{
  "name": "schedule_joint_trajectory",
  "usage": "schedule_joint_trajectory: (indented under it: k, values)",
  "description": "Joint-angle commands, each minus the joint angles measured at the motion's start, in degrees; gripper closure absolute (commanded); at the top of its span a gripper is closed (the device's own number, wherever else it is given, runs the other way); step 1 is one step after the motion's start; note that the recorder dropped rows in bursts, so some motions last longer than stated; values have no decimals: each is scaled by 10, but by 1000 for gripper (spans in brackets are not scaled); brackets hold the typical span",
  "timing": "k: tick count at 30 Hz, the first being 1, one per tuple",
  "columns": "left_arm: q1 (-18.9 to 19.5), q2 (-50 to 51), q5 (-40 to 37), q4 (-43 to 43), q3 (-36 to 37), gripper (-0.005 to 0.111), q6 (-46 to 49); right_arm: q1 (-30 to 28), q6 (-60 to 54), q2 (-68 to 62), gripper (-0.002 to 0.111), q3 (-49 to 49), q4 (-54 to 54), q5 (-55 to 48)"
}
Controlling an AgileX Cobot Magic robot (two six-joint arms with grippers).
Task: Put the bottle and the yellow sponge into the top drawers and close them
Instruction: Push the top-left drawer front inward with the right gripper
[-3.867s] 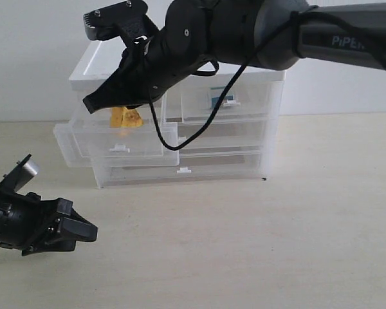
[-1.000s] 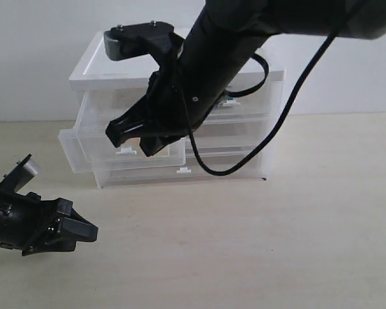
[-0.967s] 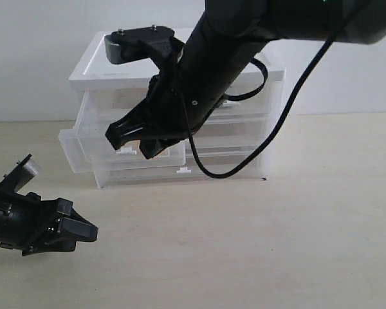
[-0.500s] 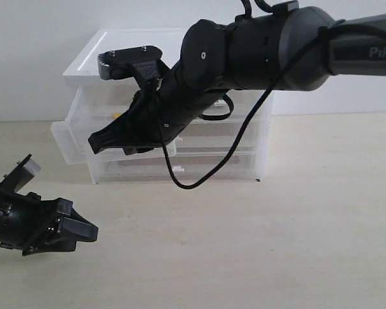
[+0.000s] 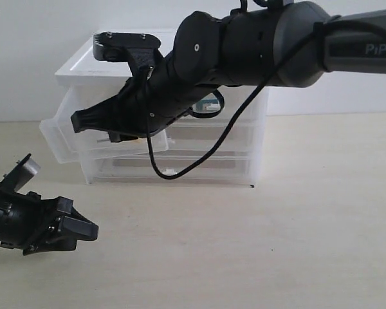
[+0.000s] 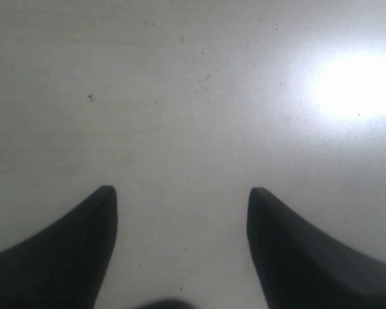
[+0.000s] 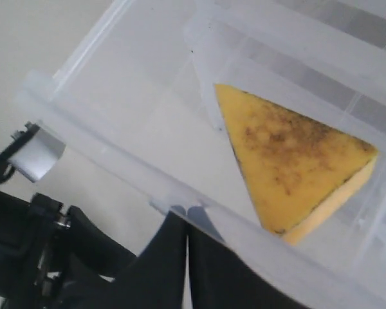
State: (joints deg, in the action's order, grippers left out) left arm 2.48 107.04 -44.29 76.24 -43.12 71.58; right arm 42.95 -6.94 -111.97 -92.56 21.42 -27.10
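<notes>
The yellow sponge [image 7: 296, 161] lies inside the pulled-out left top drawer [image 7: 116, 154]; in the exterior view my right arm hides it. My right gripper [image 7: 187, 217] is shut, with its tips against that drawer's front wall right under the small tab handle. In the exterior view the right gripper [image 5: 78, 121] reaches across to the open left top drawer [image 5: 61, 138]. A teal-and-white bit of the bottle [image 5: 210, 101] shows through the closed right top drawer [image 5: 241, 103]. My left gripper [image 5: 90, 230] rests low at the front left, open [image 6: 180, 190] over bare table.
The clear drawer unit [image 5: 77, 64] has a white top and two full-width drawers [image 5: 206, 168] below the top ones. It stands against a white wall. A black cable [image 5: 180, 170] hangs from my right arm in front of the unit.
The whole drawer unit has slid to the left, and my right gripper has moved left with it against the open drawer's front. The left arm has not moved.
</notes>
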Motion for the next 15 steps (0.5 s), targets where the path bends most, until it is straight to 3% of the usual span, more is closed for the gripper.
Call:
schedule_joint_trajectory:
  k: [1, 12, 15]
  values:
    - [-1, -4, -7, 6, 2, 51, 6, -11, 22, 14, 108, -24, 5, 168]
    - [-1, -4, -7, 10, 1, 51, 8, -11, -12, 47, 108, -24, 21, 112]
    - [-1, -4, -7, 14, 1, 59, 25, -11, -9, 63, 108, -12, 17, 91]
